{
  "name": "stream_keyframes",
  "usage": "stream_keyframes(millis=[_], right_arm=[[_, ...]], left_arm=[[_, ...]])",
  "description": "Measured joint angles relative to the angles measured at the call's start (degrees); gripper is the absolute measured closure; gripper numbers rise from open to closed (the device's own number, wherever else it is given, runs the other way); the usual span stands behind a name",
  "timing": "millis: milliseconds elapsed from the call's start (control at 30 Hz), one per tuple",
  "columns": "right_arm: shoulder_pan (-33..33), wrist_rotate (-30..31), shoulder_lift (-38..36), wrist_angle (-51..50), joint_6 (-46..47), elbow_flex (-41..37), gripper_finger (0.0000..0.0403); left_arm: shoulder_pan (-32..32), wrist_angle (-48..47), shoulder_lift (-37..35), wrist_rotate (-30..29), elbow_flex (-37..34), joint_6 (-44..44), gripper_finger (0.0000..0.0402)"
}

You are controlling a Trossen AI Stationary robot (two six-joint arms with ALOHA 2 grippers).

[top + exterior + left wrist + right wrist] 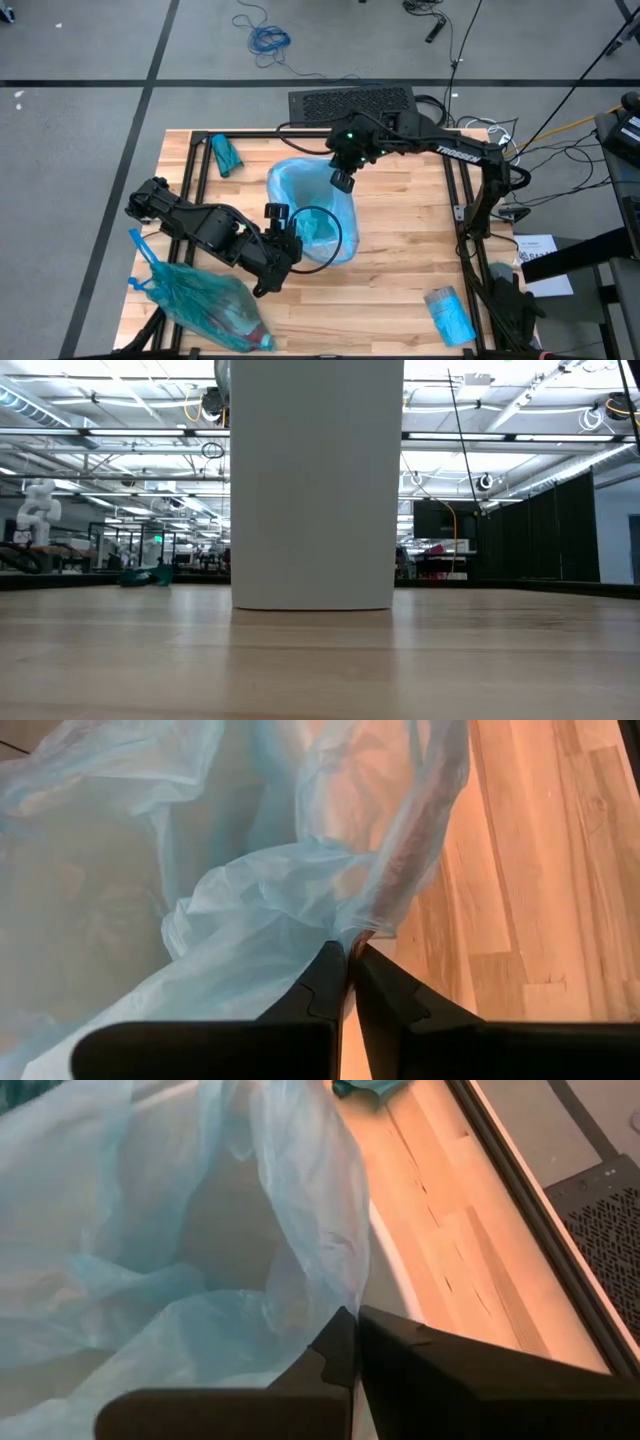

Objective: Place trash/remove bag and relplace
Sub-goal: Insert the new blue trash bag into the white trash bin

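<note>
Wooden table [400, 250] carries one upright bin [316, 485]; both grippers, left [348, 960] and right [355, 1325], pinch its blue liner [305, 190] closed-fingered at opposite rims.

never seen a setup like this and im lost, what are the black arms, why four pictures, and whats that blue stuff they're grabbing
It is a robot with two dark arms at a wooden table, each ending in a two-finger pincer. One picture looks straight down from above; one sits at table height and mostly sees the white bin up close; the other two come from cameras on the wrists.

The blue stuff is a thin, pale blue trash bag being fitted into the bin. The left pincer is shut on the bag's edge on one side, and the right pincer is pinching it on the opposite side, so it hangs between them.

Also on the table: a full, tied bag near the left arm, a teal bundle at the far corner, and a blue packet at the near right corner.
</note>
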Motion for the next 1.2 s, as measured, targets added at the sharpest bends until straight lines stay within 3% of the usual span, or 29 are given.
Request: stream_keyframes(millis=[833,1033,1200], right_arm=[[-6.69,-0.15,-3.59,-4.39,-1.10,-0.14,0.0403],[-8.54,-1.86,-3.50,-3.23,-1.30,-6.86,0.0403],[-8.08,-5.76,-4.74,3.89,-0.10,-16.18,0.0403]], left_arm=[[2.16,1.01,-0.02,1.20,0.00,0.48,0.0378],[2.19,1.49,-0.02,1.32,0.00,0.48,0.0378],[2.19,1.51,-0.02,1.34,0.00,0.07,0.0378]])
